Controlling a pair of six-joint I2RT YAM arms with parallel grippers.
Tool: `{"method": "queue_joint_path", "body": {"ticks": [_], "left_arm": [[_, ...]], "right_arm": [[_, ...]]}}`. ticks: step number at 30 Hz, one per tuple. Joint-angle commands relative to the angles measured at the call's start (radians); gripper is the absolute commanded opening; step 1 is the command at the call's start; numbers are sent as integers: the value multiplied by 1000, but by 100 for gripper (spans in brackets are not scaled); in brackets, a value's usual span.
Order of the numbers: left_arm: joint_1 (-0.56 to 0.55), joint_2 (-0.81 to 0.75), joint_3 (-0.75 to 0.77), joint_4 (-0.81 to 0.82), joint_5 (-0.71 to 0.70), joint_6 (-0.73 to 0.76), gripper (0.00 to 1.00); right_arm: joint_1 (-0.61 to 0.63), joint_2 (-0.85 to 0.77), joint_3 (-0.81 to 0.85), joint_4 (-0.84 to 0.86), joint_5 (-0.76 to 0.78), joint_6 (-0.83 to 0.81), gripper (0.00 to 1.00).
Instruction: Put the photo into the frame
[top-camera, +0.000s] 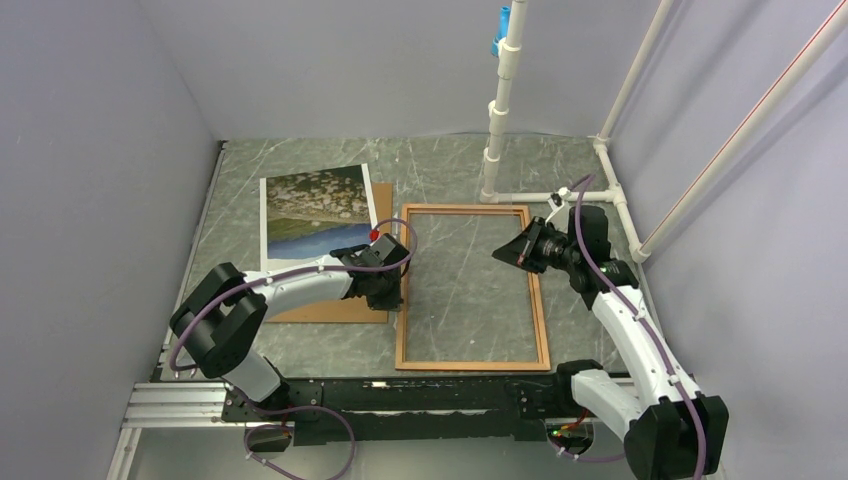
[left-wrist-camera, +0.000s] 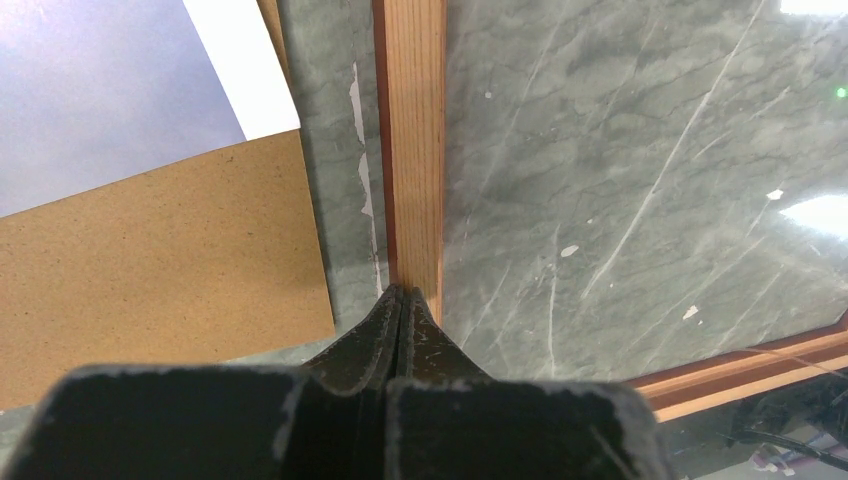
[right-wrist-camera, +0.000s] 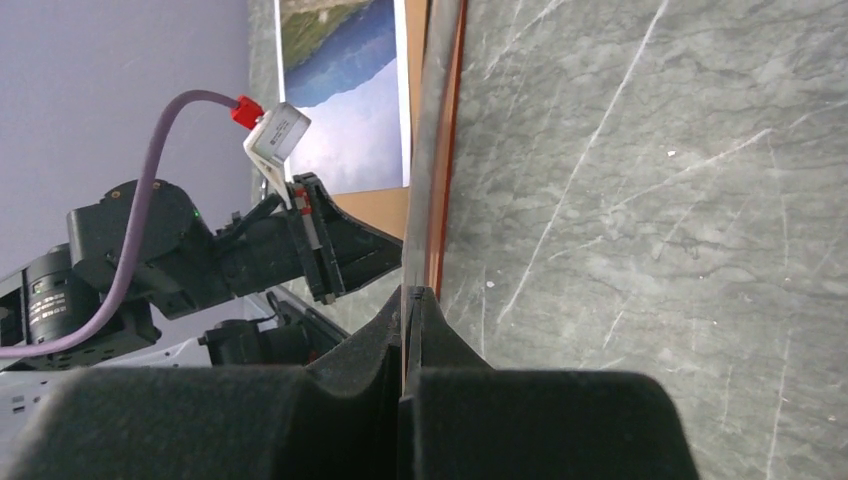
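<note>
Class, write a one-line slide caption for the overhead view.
Shut left gripper and right gripper at the frame; the photo lies face up on the backing board beside it.

No writing, label, brand or number can be read on the photo (top-camera: 315, 205), the frame (top-camera: 470, 365) or elsewhere.

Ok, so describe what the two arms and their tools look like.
Both the left arm and right arm have white shells between bulky black joints. A purple cable loops along each; the left one's ends in a red plug at a small white bracket. The left tool and right tool are black wedges tapering to narrow tips, the left's scuffed pale.
</note>
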Motion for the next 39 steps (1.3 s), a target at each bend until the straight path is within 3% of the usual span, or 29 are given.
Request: {"method": "queue_joint_path", "body": {"ticks": [1, 23, 33, 39], "left_arm": [[3, 56, -30, -117, -111, 40, 0], [-2, 66, -16, -143, -124, 44, 0], [-3, 61, -14, -156, -134, 48, 0], [-3, 66, -9, -155, -133, 53, 0]], "right_arm": [[0, 5, 38, 58, -56, 31, 0], [-8, 61, -30, 114, -98, 37, 0], [-11, 74, -56, 11, 17, -136, 0], [-11, 116, -105, 76, -35, -168, 2]]}}
